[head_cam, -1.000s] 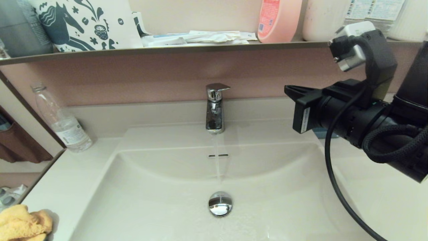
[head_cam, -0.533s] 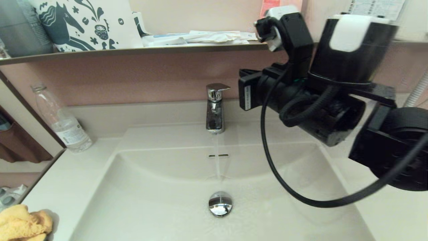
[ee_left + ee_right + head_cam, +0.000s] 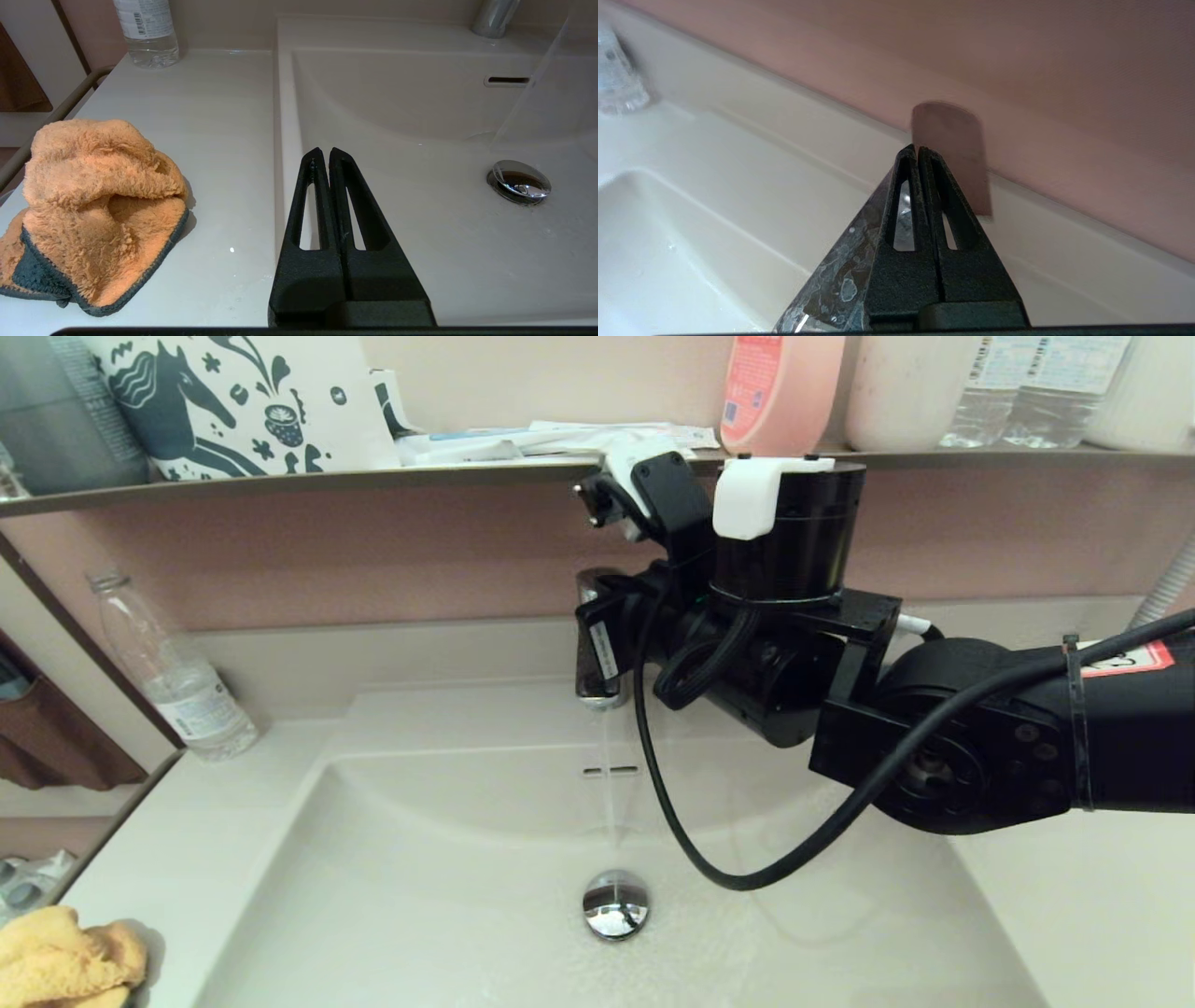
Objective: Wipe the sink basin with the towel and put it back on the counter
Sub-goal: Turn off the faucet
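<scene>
1. Our right gripper (image 3: 918, 151) reaches across the sink basin (image 3: 392, 896) to the chrome tap (image 3: 590, 681) at the back rim, its fingers pressed together with nothing between them and their tips right at the tap's lever, which shows only as a blur in the right wrist view. A thin stream of water (image 3: 609, 793) runs from the spout toward the round drain plug (image 3: 614, 903).

2. The towel (image 3: 98, 205) lies bunched on the desk (image 3: 224, 140) on our left side of the basin, well apart from the right arm and much nearer our left gripper (image 3: 321, 153).

3. The left gripper hangs above the basin's left rim, fingers closed on nothing. The towel sits just off to the side of those fingers, across the rim, its grey-blue edge at the near end of the heap.

4. We judge that the left arm is the one placed to fetch the towel: a short sideways shift over bare desk, with the fingers needing to open first.

5. A clear plastic bottle (image 3: 173, 677) stands at the back left corner of the desk, away from the towel and out of the path. The right arm and its cable (image 3: 709, 868) hang over the middle of the basin, and could crowd a wiping stroke while they are there.

6. A shelf (image 3: 373, 478) with a pink bottle (image 3: 775, 392) and a printed pouch (image 3: 243, 401) runs above the tap, clear of both arms.
</scene>
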Robot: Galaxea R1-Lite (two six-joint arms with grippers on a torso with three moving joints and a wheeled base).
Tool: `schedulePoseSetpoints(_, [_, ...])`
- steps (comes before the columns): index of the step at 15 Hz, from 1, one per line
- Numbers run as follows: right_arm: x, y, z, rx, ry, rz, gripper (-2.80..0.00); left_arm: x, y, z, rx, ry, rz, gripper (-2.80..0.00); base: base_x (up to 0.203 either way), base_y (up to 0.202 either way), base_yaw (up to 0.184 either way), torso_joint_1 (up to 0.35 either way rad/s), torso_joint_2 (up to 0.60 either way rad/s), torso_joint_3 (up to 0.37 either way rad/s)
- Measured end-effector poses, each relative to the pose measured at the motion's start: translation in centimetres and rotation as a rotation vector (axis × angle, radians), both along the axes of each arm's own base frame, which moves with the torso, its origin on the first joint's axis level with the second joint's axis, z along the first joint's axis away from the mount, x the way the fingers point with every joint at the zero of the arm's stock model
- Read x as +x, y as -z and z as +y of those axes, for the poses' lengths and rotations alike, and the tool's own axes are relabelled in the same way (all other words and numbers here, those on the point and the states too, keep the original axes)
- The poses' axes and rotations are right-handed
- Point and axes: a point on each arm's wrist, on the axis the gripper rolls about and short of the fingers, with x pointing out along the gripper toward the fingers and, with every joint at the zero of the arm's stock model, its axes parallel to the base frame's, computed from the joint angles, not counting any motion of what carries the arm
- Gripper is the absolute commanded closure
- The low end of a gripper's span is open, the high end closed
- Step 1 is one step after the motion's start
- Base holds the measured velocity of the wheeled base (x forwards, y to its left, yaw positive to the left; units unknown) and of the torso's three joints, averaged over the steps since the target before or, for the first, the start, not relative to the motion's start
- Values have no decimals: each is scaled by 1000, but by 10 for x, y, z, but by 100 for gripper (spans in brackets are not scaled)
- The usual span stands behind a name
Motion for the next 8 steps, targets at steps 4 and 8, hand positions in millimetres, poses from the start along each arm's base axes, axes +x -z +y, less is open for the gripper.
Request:
schedulePoseSetpoints(4, [-2, 5, -1, -12, 7, 12, 0, 0, 0, 0, 0, 0, 0, 0, 0, 0, 0, 0, 0, 0])
schedulePoseSetpoints(8, [-11, -5, -18, 5, 25, 10, 0, 0, 0, 0, 0, 0, 0, 0, 0, 0, 0, 0, 0, 0])
